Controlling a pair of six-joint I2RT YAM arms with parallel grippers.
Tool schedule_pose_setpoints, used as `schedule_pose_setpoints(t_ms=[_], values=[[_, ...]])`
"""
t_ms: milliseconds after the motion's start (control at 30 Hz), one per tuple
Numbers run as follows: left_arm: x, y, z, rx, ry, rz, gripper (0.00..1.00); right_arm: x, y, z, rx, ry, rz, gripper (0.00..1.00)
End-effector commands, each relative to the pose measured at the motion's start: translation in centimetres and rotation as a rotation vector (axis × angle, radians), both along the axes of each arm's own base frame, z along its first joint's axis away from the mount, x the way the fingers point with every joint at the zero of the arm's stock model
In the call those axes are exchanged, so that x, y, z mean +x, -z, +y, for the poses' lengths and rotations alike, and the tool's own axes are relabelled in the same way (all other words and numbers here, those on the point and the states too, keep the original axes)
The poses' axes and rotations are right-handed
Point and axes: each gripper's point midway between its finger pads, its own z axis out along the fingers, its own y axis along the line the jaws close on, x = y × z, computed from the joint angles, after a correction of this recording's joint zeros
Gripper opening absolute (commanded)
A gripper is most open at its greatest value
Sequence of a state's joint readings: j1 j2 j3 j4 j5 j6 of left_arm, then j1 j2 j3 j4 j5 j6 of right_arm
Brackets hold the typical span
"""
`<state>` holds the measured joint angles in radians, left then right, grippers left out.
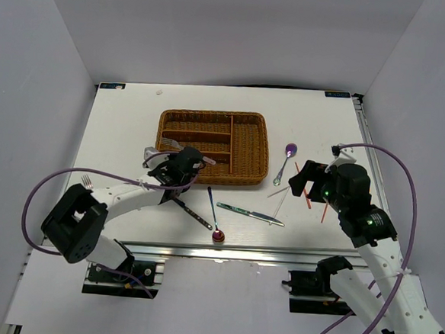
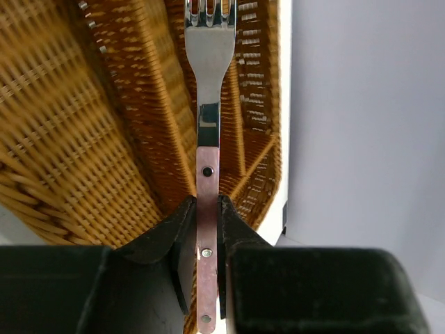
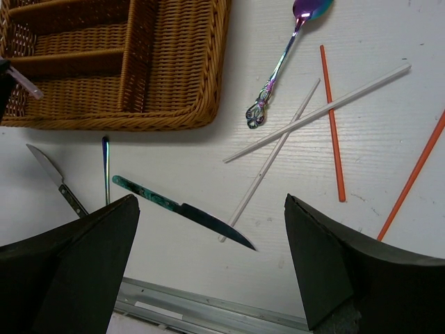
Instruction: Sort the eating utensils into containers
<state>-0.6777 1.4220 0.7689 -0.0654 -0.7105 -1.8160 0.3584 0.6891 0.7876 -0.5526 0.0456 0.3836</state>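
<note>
The left gripper (image 1: 183, 166) is seen clenched on the pinkish riveted handle of a silver metal fork (image 1: 170, 144), which is held above the near-left part of the rectangular brown woven wicker tray (image 1: 215, 114). In the left wrist view the handle of the fork (image 2: 208, 139) is pinched between the black fingers (image 2: 240, 233) of that gripper (image 2: 207, 229), with the tines pointed away over the wicker dividers of the tray (image 2: 83, 139).

On the white table, just in front of the tray, a knife with a dark handle and a short silver blade (image 1: 191, 213) is laid at a slant. Beside it a thin blue-handled spoon with a red bowl (image 1: 218, 235) is found, the bowl nearest the table's edge. To its right a knife with an iridescent green handle (image 1: 250, 214) is laid almost level. A spoon with a purple bowl and an ornate handle (image 1: 286, 162) is placed just right of the tray.

Two white chopsticks (image 3: 316, 115) are crossed over each other near that spoon, and two orange-red chopsticks (image 3: 332, 122) are spread further right.

The right gripper (image 1: 311, 182) is held above the chopsticks with its jaws spread wide, and nothing is grasped in it; in its own view the green-handled knife (image 3: 181, 211) is framed between its fingers (image 3: 90, 243)
</note>
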Motion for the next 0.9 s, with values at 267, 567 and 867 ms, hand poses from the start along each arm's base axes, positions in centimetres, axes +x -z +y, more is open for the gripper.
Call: schedule_pose_setpoints(t_ms=[267, 567, 867], values=[[-0.6, 2.3, -0.6, -0.114, -0.067, -0.035, 0.16, 0.1, -1.4, 0.0, 0.002, -0.016, -0.049, 0.89], [-0.2, 2.5, -1.4, -0.122, -0.046, -0.038, 0.53, -0.1, -1.5, 0.0, 0.0, -0.022, -0.05, 0.89], [-1.1, -1.4, 0.3, 0.049, -0.019, -0.03, 0.93, 0.0, -1.8, 0.1, 0.004, -0.028, -0.057, 0.89]])
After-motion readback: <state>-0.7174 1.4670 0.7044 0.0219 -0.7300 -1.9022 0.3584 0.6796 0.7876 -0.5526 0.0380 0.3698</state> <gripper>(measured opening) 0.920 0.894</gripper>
